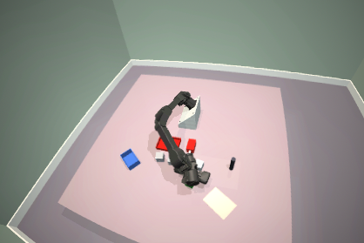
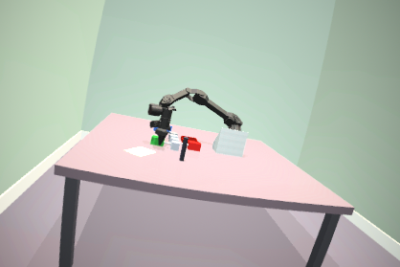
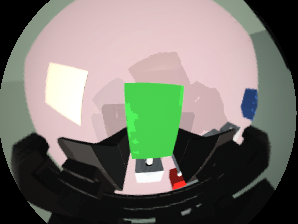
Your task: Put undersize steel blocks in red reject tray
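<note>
My gripper (image 2: 161, 142) (image 3: 149, 125) is shut on the green GO gauge (image 2: 155, 140) (image 3: 154, 117), low over the table near the row of blocks. In the top view the wrist hides most of it. A pale steel block (image 3: 149, 175) shows just beyond the gauge's lower edge in the wrist view, with a small white spot at its top face. Other pale blocks stand in the row, one at the left end (image 1: 159, 157) and one beside the wrist (image 1: 199, 165) (image 2: 175, 145). The red reject tray (image 1: 163, 145) lies behind the row, partly behind the arm; its inside is not clear. Hole fit cannot be seen.
A red block (image 1: 191, 145) (image 2: 194, 145) stands beside the tray. A blue tray (image 1: 131, 159) (image 3: 249, 104) lies left. A cream pad (image 1: 219, 203) (image 2: 140, 151) (image 3: 66, 92) lies in front. A black upright cylinder (image 1: 232, 164) (image 2: 183, 149) and a white wedge (image 1: 190, 118) (image 2: 231, 143) also stand here.
</note>
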